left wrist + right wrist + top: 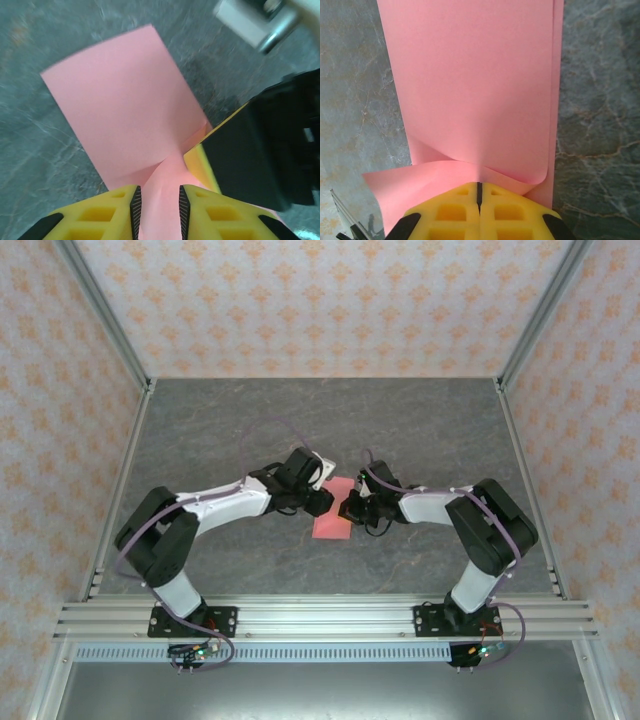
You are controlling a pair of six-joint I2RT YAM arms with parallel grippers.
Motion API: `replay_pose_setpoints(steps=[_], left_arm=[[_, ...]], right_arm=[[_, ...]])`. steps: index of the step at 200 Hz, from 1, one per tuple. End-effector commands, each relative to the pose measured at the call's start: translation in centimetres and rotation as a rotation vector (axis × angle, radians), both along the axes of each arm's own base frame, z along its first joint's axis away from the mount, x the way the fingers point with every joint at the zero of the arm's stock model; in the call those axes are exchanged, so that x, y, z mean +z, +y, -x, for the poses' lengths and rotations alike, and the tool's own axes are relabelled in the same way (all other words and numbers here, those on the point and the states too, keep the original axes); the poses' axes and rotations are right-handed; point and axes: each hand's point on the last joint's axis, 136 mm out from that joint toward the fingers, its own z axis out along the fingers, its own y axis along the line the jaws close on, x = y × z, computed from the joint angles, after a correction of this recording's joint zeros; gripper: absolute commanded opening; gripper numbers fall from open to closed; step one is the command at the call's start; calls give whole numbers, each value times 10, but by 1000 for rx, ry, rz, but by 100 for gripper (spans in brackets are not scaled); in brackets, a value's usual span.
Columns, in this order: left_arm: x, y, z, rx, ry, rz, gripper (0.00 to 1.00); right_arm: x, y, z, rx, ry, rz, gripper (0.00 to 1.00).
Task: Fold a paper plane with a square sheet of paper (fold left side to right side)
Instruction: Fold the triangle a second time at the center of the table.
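Right gripper (479, 194): jaws clamped together, nipping the near end of the square sheet of paper (475, 85) where it buckles up into a small curl.

Left gripper (157, 210): ribbed pads (135, 204) parted. A strip of the pink paper lies below the gap, with nothing pinched as far as the left wrist view shows (the gap is far wider than paper is thick). The two grippers sit tip to tip, and the right one's black housing crowds the left wrist view from the right.

Sheet: doubled over, one layer lying on the other, now an oblong instead of a square. In the right wrist view a second pink line runs just inside its right margin. Whether that is a pair of free edges or the soft fold itself, I cannot tell. Beyond the curl it lies flat on the grey marbled table (600, 100), mid-table between the arms in the top view.

Step, as I read it: the left-to-right fold is laid over, but the crease looks unset and the near end is puffed. No plane shape yet, so early in the task.

Next move calls for: the right grip to pin the layers while the left clears the paper without dragging it, then a press along the folded side. Risk: the thin sheet slides and the layers drift out of line.
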Motion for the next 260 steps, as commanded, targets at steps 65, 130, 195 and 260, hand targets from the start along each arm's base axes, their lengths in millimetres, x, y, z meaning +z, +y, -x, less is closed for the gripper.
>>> replay_pose_setpoints(steps=[65, 130, 195, 260], left_arm=[[22, -17, 62, -66, 181, 323, 26], [-12, -22, 61, -11, 281, 321, 22], [-36, -15, 59, 27, 307, 256, 20], [-59, -2, 63, 67, 329, 190, 18]], right_arm=[[-35, -24, 16, -20, 69, 161, 5], [-35, -21, 17, -8, 70, 171, 5], [-36, -24, 18, -3, 76, 195, 5], [-37, -27, 20, 1, 82, 211, 5]])
